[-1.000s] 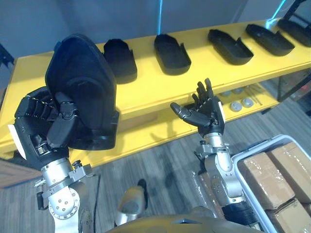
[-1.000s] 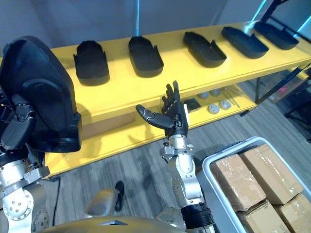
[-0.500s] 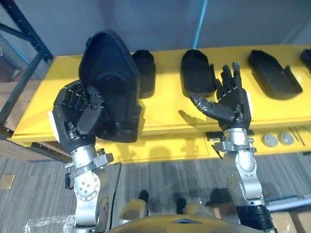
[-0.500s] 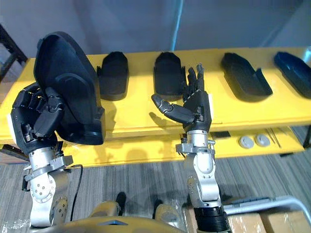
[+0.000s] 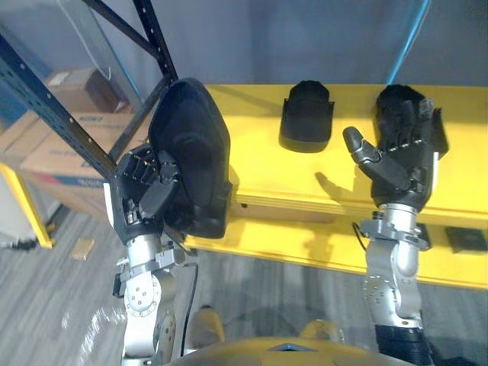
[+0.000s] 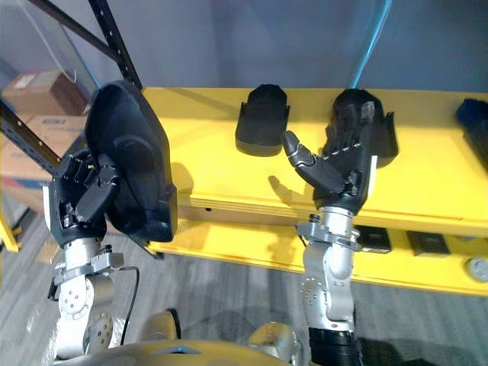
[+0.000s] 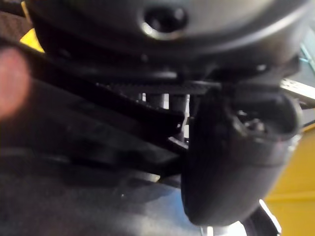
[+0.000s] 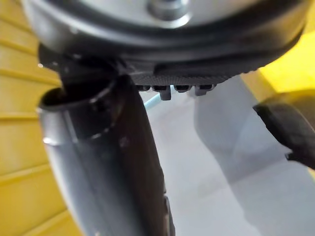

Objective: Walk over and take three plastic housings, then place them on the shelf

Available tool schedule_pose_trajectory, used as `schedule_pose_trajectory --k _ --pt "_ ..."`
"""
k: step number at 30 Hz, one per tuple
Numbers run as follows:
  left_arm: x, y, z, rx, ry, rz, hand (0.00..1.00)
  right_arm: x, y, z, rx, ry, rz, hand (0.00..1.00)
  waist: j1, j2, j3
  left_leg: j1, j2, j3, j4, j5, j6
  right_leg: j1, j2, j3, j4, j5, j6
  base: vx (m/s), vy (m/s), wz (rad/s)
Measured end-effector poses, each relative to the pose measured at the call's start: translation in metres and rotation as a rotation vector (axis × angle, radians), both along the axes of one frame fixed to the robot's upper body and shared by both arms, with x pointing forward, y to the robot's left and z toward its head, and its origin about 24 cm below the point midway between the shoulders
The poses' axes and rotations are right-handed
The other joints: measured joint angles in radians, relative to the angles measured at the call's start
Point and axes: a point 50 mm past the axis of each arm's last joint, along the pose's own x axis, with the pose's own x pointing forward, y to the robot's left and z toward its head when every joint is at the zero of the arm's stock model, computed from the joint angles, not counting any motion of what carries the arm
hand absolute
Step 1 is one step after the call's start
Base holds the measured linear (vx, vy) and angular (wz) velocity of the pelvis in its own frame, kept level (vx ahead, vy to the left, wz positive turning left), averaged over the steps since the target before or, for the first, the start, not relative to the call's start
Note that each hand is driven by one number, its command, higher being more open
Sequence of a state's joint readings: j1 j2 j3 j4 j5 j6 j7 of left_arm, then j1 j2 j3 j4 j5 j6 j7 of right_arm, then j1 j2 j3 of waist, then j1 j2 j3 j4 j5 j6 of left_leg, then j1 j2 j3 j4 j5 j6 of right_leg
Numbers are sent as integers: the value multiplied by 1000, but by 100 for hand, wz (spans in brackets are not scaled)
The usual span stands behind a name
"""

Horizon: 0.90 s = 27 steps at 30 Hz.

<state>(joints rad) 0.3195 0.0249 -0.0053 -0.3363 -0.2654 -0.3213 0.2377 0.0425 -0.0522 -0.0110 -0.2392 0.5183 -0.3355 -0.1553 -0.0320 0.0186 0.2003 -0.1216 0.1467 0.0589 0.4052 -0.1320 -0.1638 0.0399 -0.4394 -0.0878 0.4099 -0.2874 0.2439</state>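
My left hand is shut on a large black plastic housing and holds it upright in front of the left end of the yellow shelf. Its thumb presses against the housing's dark surface. My right hand is raised beside it, open and holding nothing, with its palm turned toward the left. A smaller black housing lies on the shelf between my hands. Another housing lies on the shelf behind my right hand, partly hidden by the fingers.
A dark rack post with a diagonal brace rises at the shelf's left end. Cardboard boxes are stacked behind it on the left. A dark blue part lies at the shelf's far right. Grey carpet floor spreads below.
The whole picture has swung toward the shelf's left end, bringing the rack post and boxes into view. The left hand keeps the housing and the right hand stays open.
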Motion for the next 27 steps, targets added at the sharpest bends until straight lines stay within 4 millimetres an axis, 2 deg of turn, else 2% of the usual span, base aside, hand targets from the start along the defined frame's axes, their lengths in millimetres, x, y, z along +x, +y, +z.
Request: schedule_pose_trajectory --k 1,2,3,4,5,6,7,8,11,12,15,17,19,24,26,27 --pt "-1 1 -4 2 26 -3 0 0 13 -9 53 37 16 100 -5 -10 -3 -39 -35 13 73 -49 24 20 -10 54 -66 29 -20 46 474 -7" --pt "0 1 -5 3 36 -5 0 1 20 -12 70 54 30 100 -3 -7 -1 -56 -39 17 104 -70 29 29 -14 58 -94 71 -20 20 453 -6" --pt "0 1 -8 9 56 -15 0 2 32 -20 71 99 51 100 3 -2 2 -70 -44 23 129 -90 43 35 -14 58 -130 168 7 22 580 4" --pt "1 0 -11 31 67 -66 0 0 51 -33 39 165 98 100 14 -2 2 -57 -59 30 94 -86 70 34 -17 8 -155 328 -22 32 595 0" --pt "2 -2 -9 52 59 -101 0 0 54 -35 5 179 88 100 29 -4 2 -35 -65 48 53 -73 92 27 -25 -45 -173 396 -70 53 473 2" --pt "2 -4 -9 58 56 -120 0 1 57 -36 -7 184 86 100 32 -2 2 -18 -62 59 22 -60 110 26 -16 -79 -161 382 -72 72 205 -10" --pt "2 -4 -9 64 56 -124 0 1 57 -36 -18 183 86 100 29 3 4 4 -64 62 -14 -44 124 20 30 -92 -124 315 -53 88 124 -21" --pt "2 -2 -8 65 56 -122 0 1 56 -35 -24 176 87 100 29 5 3 22 -61 77 -36 -38 129 17 78 -101 -120 263 -49 70 72 -25" --pt "3 -3 -5 59 41 -133 0 -4 50 -35 -45 172 77 100 16 11 -1 29 -55 101 -65 -26 133 14 164 -101 -178 201 -58 26 29 -30" --pt "3 -4 -4 59 36 -134 0 -7 47 -36 -66 174 71 100 9 7 -3 29 -53 112 -88 -9 125 16 191 -100 -229 205 -68 -1 -27 -29" --pt "5 -12 -3 49 37 -142 0 -10 39 -35 -83 161 63 100 -7 8 -5 27 -45 120 -144 33 107 31 222 -101 -324 239 -83 -9 -70 -14" --pt "6 -22 -2 42 32 -181 0 -11 30 -34 -89 160 45 100 -11 10 -6 31 -29 110 -168 49 93 33 243 -105 -330 242 -93 -32 -101 6" --pt "5 -30 2 35 14 -210 0 -12 22 -34 -115 162 34 100 -11 12 -6 29 -4 97 -161 54 88 36 271 -114 -321 223 -122 -47 -141 7" --pt "9 -21 8 80 -14 -167 0 -12 20 -30 -165 134 62 100 7 26 -5 17 24 25 -47 56 95 69 299 -105 -281 184 -152 -35 -94 -4" --pt "14 -15 16 97 -53 -145 0 -14 18 -16 -226 70 69 100 10 51 -18 49 22 11 -129 67 93 52 303 -98 -271 183 -153 -41 -43 -6" --pt "17 -13 22 106 -81 -134 0 -16 16 -8 -256 31 69 100 11 60 -22 80 20 15 -202 83 68 36 304 -88 -264 181 -154 -40 9 -29"
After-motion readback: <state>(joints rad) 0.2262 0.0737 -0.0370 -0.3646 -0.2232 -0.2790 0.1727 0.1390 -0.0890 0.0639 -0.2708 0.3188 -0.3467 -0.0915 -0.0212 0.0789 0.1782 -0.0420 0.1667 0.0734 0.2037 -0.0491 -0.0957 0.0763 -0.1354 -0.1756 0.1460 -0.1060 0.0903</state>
